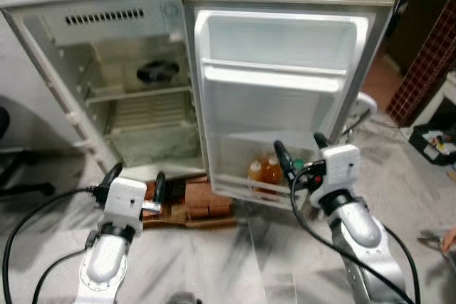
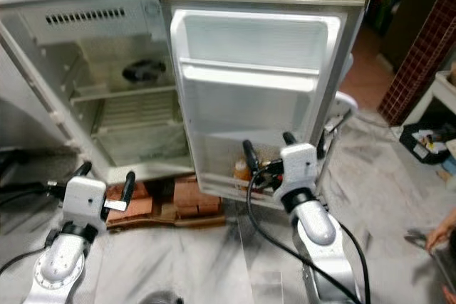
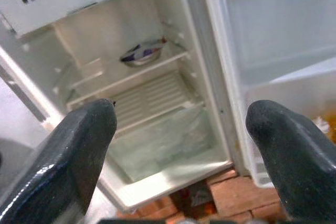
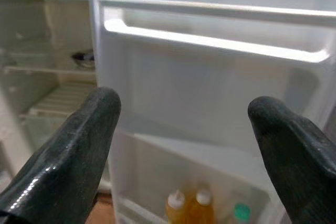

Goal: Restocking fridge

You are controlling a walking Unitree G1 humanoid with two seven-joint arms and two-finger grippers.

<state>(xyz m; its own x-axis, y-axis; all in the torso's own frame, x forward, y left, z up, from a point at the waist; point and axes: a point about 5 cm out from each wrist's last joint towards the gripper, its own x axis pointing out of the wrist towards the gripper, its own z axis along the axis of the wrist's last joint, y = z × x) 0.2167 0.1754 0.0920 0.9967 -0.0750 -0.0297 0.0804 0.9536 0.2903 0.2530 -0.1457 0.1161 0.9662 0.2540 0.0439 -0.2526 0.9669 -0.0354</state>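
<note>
The fridge (image 1: 114, 83) is standing open across the upper half of the frame, its door (image 1: 278, 97) swung toward the centre, and two orange bottles (image 1: 264, 173) are sitting side by side in the lowest door shelf beside a green-capped item (image 4: 241, 212). The right gripper (image 1: 303, 156) is hovering just in front of that shelf at centre right, fingers spread wide and holding nothing. The left gripper (image 1: 135, 181) is waiting at lower left before the bricks (image 1: 189, 201) under the fridge, fingers also wide apart and empty, while a dark bowl (image 1: 157, 72) is resting on an inner shelf.
</note>
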